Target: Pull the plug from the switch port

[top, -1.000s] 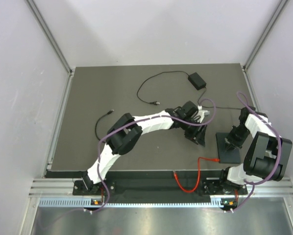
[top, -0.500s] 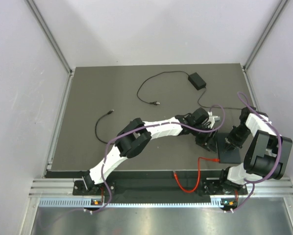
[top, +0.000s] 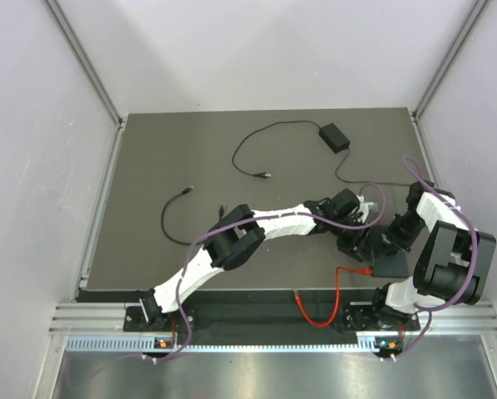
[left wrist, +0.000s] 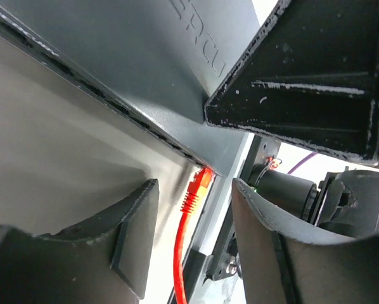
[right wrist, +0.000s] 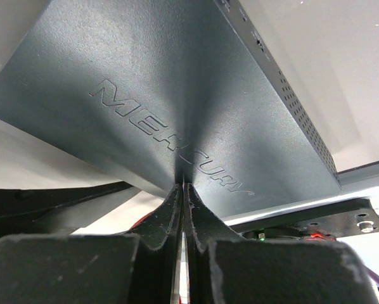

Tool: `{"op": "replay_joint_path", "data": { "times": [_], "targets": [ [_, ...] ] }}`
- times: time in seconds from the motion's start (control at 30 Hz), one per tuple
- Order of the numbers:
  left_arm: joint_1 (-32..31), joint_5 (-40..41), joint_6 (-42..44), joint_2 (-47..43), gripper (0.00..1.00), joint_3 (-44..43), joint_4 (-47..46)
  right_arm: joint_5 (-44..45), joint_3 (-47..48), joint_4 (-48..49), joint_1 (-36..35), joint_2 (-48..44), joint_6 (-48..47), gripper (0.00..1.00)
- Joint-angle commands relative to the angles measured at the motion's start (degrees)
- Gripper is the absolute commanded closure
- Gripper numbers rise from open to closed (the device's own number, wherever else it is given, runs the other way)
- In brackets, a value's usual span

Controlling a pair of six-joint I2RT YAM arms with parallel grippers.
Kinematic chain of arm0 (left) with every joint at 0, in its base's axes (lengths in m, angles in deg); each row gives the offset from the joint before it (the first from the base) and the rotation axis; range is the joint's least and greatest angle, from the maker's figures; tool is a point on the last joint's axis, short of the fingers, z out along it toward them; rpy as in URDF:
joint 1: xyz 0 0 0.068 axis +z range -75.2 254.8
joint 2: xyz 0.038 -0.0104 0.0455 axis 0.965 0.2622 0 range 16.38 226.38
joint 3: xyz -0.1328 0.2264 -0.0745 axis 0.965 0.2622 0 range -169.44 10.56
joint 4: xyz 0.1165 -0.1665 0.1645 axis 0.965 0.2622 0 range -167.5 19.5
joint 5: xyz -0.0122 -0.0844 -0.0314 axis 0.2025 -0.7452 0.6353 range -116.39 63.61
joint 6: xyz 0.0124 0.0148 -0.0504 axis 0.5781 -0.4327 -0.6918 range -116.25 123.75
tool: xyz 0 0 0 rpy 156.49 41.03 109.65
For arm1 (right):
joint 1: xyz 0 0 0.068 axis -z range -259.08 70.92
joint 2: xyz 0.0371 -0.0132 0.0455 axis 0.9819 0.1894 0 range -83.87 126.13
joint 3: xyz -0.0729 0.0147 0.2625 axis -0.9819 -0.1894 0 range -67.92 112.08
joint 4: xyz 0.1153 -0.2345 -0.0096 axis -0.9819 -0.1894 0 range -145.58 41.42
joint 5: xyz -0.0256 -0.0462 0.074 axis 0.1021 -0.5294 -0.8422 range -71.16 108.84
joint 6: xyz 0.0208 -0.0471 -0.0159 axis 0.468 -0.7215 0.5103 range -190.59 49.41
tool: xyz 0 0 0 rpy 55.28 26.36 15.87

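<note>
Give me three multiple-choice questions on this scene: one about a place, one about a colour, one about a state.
1. The right pincer is: A on the switch; B far behind it; C well left of it.
2. The cable in the switch is: A red; B blue; C white.
3. The left pincer is: A open; B shut empty; C shut on the cable.

Answers:
1 A, its closed tips meet on the switch's top.
2 A, cable and plug show red at the switch's edge.
3 A, its fingers stand apart, the plug ungripped between them.
</note>
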Motion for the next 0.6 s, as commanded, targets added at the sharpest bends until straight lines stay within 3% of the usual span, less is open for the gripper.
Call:
{"op": "replay_joint_path", "data": {
  "times": [0.0, 0.57],
  "targets": [
    [-0.5, -1.1, -1.3, 0.8, 0.47, -2.0, -2.8, 1.8, -0.9, 2.9, 0.4, 0.9, -0.9, 1.0],
    [-1.2, -7.5, -4.8, 2.8, 0.5, -2.0, -2.8, 1.9, -1.0, 3.0, 0.4, 1.4, -0.8, 1.0]
  ]
}}
